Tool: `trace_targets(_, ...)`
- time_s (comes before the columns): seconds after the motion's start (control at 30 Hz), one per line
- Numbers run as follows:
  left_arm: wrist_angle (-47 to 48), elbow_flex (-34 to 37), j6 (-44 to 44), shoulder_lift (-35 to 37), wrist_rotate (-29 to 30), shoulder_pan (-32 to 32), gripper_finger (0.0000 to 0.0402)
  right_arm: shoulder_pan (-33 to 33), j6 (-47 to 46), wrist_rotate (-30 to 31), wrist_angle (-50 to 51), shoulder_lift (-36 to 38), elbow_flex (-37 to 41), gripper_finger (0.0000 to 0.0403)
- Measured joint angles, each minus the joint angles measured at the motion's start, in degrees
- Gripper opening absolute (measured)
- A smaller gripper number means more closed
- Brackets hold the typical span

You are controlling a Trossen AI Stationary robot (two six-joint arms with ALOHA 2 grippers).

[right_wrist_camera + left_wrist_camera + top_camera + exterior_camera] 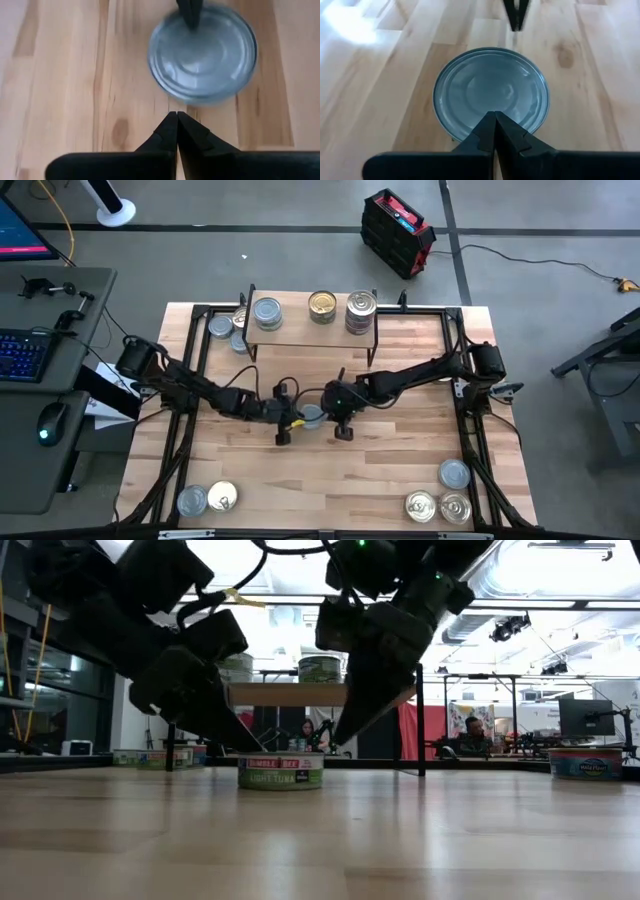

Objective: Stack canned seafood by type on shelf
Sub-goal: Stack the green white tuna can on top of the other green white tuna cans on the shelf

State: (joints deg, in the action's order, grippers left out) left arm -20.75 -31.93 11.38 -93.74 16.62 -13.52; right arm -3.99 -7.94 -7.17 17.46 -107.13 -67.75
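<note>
High view first: at the lower left of the frame you have two tins, a silver-lidded tin (191, 501) touching a gold-lidded tin (222, 498). Moving right, the left gripper (283, 427) sits at the centre of the tabletop (390, 470), its fingers pressed together and holding nothing. Just right of it lies the centre tin (312, 415), a short round can with a silver-grey lid; in the low view its side label (281, 771) shows red and green bands and the words "LIGHT TUNA". In the left wrist view, that lid (491, 91) is plain ringed metal just beyond the closed fingertips. The right gripper (343, 425) is just right of this tin, fingers also pinched together and empty.

Above, in the upper middle, the shelf (300, 332) carries a silver-lidded can (267, 313), a gold-lidded can (322, 305) and a taller stack (360, 311). At the lower right, three more tins (441, 498) sit clustered.
</note>
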Motion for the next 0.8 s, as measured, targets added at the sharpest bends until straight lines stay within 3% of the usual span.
trace_targets(0.43,7.7,1.4,-9.4,13.1,0.1,0.8,0.0,1.2,9.6,2.1,0.5,0.0,0.0,0.0)
trace_targets(0.6,4.1,6.5,-8.2,12.6,-4.5,3.3,0.0,2.5,14.1,2.2,0.0,-1.6,0.0,0.0)
trace_targets(0.8,1.4,7.0,-7.6,12.6,-5.5,3.8,0.0,2.9,14.0,-0.5,-1.1,-3.4,0.0,0.0)
